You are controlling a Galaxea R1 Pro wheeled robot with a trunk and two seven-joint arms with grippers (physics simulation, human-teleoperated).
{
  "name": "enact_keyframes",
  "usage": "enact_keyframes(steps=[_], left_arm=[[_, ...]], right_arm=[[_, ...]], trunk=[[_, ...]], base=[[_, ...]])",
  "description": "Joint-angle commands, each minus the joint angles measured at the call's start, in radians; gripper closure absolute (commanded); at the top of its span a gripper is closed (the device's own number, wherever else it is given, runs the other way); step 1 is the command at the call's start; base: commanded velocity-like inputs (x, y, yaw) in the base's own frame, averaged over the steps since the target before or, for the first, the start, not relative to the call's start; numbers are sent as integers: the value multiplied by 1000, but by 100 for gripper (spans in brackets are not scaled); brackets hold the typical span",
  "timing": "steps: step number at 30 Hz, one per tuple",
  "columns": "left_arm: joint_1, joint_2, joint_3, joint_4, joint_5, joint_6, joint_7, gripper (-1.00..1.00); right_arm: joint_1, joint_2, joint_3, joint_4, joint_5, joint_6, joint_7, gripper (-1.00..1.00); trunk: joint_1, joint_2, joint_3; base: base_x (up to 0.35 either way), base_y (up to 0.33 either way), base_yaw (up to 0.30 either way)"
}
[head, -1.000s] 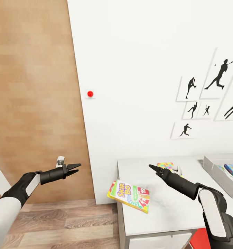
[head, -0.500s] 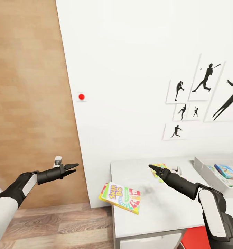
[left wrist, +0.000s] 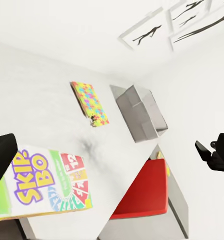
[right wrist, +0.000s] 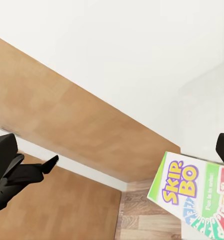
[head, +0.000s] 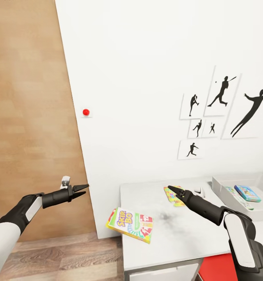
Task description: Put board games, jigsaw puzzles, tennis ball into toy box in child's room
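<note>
Camera panned; Skip-Bo box overhanging table.

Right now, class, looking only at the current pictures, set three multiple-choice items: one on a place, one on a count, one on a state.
1. Where does the Skip-Bo box lie?
A. inside the toy box
B. overhanging the table's corner
C. on the floor

2. How many silhouette pictures hang on the wall?
A. two
B. four
C. six

3. What does the right gripper hold?
A. nothing
B. a ball
C. a jigsaw

Answers: 1 B, part of it juts past the table edge. 2 C, six frames count out. 3 A, its fingers are open and empty in the air.
</note>
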Motion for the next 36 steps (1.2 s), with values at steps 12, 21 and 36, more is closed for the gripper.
enact_keyframes(steps=[12, 21, 36], left_arm=[[0, 2, 0, 1, 4, 12, -1, -100], [0, 2, 2, 2, 5, 62, -1, -100], [-1, 35, 5, 2, 4, 236, 1, -100]], right_arm=[[-1, 1, 0, 0, 10, 3, 10, -100], [-1, 2, 1, 0, 9, 3, 10, -100], [-1, 2, 4, 0, 10, 3, 9, -100]], trunk=[[1, -1, 15], [1, -1, 15], [24, -43, -4]], base=[[-7, -108, -51], [-1, -5, -2], [0, 0, 0]])
